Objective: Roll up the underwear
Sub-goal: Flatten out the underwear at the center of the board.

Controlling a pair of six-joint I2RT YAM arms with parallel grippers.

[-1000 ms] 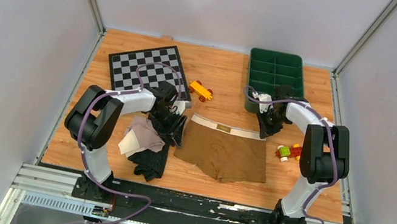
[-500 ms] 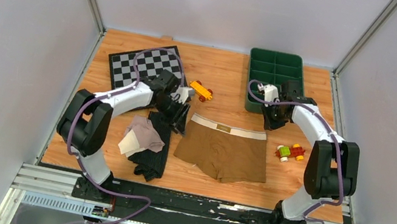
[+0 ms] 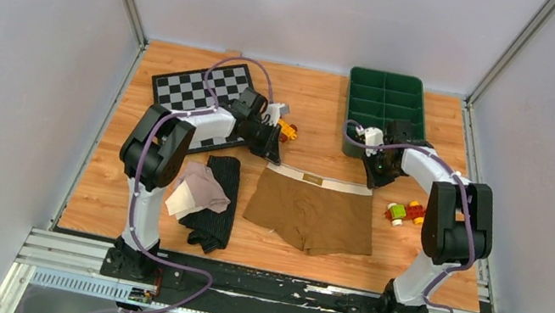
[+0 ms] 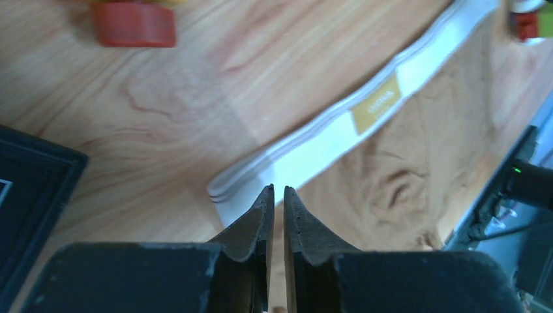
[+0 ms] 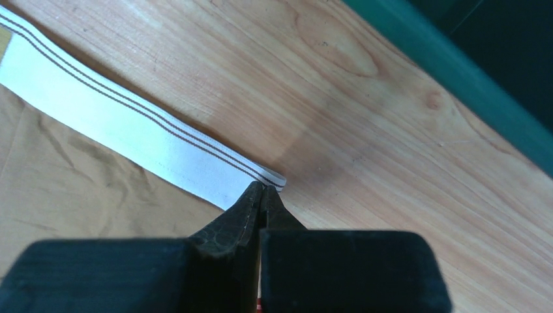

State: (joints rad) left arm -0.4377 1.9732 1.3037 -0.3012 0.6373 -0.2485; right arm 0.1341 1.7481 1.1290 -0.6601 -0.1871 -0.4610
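Brown underwear (image 3: 311, 211) flat on table (image 3: 317, 107), near-left of green tray (image 3: 388, 75). Right jaws clenched at waistband (image 3: 313, 179) corner nearest tray. Left jaws almost closed at corner farthest from tray, cannot tell if gripping. Best: pinch both layers, lift evenly, roll straight.

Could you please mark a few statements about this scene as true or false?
1. The brown underwear lies flat, unrolled. True.
2. The pink underwear lies on the brown underwear. False: it lies partly on the black underwear, apart from the brown one.
3. The left gripper and the right gripper are at opposite ends of the waistband. True.
4. The toy car sits in the green tray. False: it is on the table, by the left gripper.
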